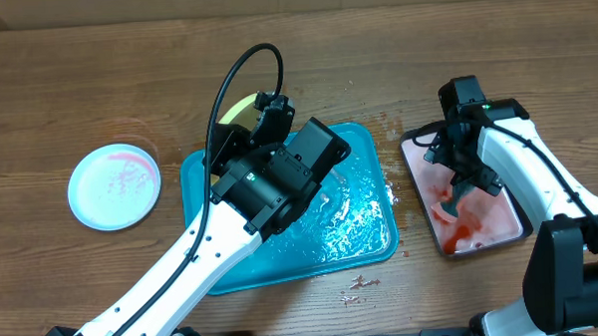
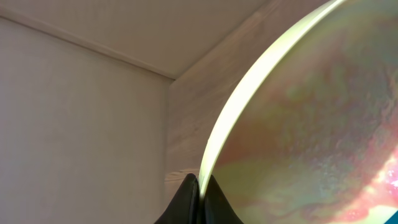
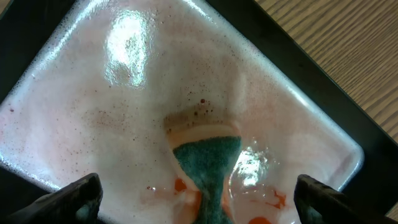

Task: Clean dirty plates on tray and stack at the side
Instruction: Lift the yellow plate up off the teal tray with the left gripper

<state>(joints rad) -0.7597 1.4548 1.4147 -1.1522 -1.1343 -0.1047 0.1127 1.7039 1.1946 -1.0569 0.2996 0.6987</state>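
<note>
Left hand point(image 2: 199, 200) pinched on yellow-green plate point(image 2: 298, 137) rim (sauce-smeared); right hand point(image 3: 199, 190) spread wide above sponge point(image 3: 208, 155).

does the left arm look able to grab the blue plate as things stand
Probably not yet. The left gripper is shut on the rim of a yellow-green plate, so it is already full. The blue plate itself lies uncovered on the table, apart from the tray.

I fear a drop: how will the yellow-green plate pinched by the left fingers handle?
Likely slippery: the yellow-green plate looks wet and glossy. Probably stiff: its rim shows a clean curve though the left fingers pinch only the edge. Such an edge hold may let it pivot.
</note>
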